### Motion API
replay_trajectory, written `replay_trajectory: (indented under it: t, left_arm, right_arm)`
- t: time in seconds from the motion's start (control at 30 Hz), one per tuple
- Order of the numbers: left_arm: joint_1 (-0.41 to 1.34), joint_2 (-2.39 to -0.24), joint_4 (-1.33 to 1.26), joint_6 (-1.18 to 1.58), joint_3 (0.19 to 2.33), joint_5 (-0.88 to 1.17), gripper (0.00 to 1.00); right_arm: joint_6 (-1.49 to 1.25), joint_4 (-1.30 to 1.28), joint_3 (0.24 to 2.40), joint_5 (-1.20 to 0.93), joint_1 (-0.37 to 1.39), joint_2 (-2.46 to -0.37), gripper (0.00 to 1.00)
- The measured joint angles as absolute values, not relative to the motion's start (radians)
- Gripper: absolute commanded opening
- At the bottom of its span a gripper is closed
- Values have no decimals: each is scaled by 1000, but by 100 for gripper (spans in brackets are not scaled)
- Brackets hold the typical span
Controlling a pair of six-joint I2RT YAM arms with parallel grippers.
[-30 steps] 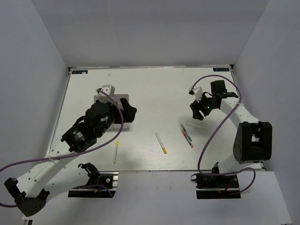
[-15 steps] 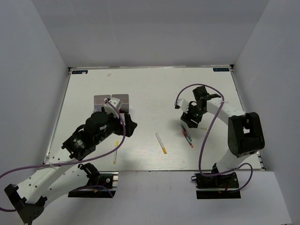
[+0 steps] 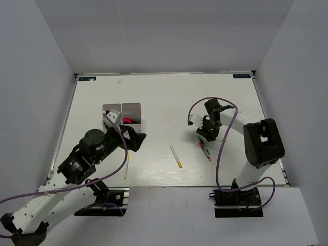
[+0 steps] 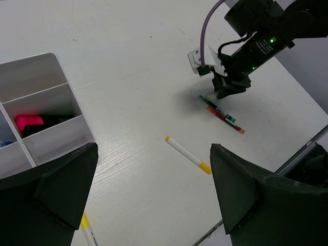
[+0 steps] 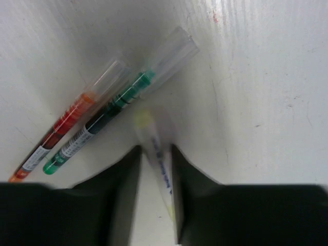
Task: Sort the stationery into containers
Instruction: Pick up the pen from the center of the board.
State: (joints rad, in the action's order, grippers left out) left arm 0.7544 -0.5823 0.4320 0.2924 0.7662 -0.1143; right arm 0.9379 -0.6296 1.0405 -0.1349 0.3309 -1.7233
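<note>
Pinch the pale pen (image 5: 154, 136), lying lower centre between the snug, almost shut fingers of the right gripper (image 5: 155, 154) just beside the green pen (image 5: 102, 125) and red pen (image 5: 64, 128), squarely, then lift straight toward the boxes (image 3: 122, 108) at centre left, left gripper (image 4: 154, 154) gaping wide, empty.

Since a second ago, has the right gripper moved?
Yes. In the top view the right gripper has come left and down the image, ending at the far end of the red and green pens.

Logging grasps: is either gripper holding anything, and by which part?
The right gripper seems to pinch a white pen near its yellow end; the left gripper holds nothing.
</note>
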Motion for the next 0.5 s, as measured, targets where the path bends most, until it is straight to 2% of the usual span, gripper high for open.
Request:
replay_trajectory:
  t: [0.03,0.07,0.1,0.33,0.43,0.5]
  left_arm:
    - [754,-580,432,292,766,-114,100]
    - [754,-580,431,292,765,-114,100]
    - [754,-576,431,292,762,-114,100]
    - [754,-492,408,280,734,-93,100]
    - [754,-421,375,273,714,-76,100]
    - [754,-372,342,265,699,-54,100]
  right_arm:
    - [936,-632,1041,-130,336,-1725,20]
    - [933,-637,1044,-127,339,-1728,5]
    - [933,-642,1049,-118,343,-1730,0]
    - [926,-719,1121,-117,361,-1759,0]
    - [915,-809,1256,-157,382,-1768,0]
    - [897,-871,1419,-212,405,-1782,0]
